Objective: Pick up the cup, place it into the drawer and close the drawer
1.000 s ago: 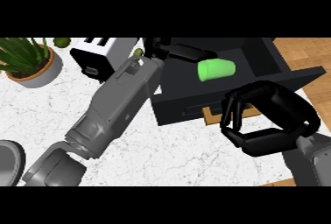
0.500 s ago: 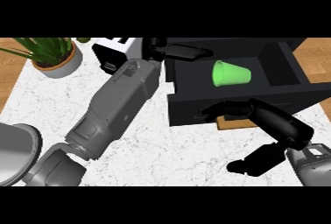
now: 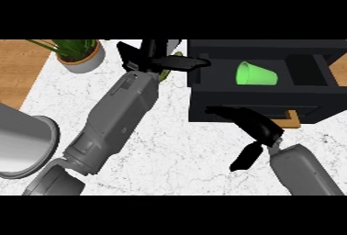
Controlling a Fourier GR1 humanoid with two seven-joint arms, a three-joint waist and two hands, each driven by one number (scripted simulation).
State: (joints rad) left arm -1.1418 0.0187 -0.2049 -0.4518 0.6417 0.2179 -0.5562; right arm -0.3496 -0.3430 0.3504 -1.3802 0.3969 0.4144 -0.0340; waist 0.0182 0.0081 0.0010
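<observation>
The green cup (image 3: 256, 74) lies in the open drawer (image 3: 261, 108) at the worktop's far right. We push w/ our right hand (image 3: 252, 124), fingers straight, square on its front. Left hand (image 3: 163, 62) open.

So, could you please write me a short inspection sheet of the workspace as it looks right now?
Surface: white marble counter, wood showing at the left edge.
Job's things: green cup lies on its side inside the open black drawer; drawer not yet closed.
Clutter: potted plant at the top left; metal pot at the left edge.
Hands: left hand open, fingers extended toward the drawer's left corner; right hand open at the drawer front, holding nothing.
Cables: nothing seen.
Surroundings: wooden floor seen beyond the counter.
</observation>
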